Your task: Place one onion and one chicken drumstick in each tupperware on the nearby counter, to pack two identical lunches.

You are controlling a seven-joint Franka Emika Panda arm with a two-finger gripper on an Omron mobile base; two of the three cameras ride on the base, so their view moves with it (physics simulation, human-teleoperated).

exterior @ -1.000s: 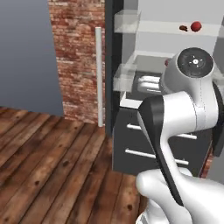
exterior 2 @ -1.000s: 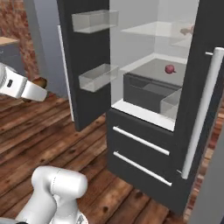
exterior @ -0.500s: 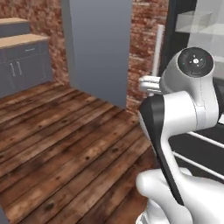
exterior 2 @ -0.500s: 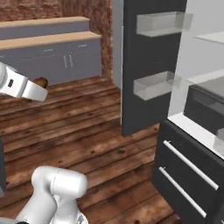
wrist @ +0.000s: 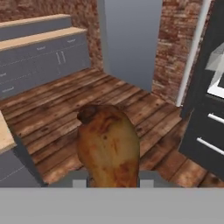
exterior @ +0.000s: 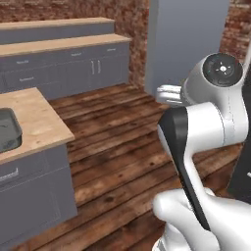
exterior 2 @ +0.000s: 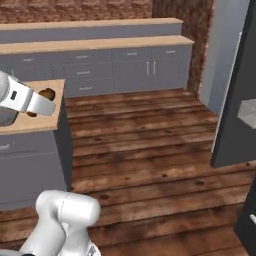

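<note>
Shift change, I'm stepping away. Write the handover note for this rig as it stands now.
Gripper: shut on a chicken drumstick, carried above the wood floor.
Counter: to the left of the base; one grey tupperware at its edge, contents not visible.
Done: one drumstick picked up.
Left: set the held drumstick in a tupperware; pack the rest. Onions not located.

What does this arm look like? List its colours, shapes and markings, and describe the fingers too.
The arm is glossy white with rounded, bulbous links. A curved black band runs down the side of one link, and its top joint ends in a round dark grey cap with a small pale dot at its centre. No cables show. In the hand view the fingers show as small, blocky, dull grey tips.
</note>
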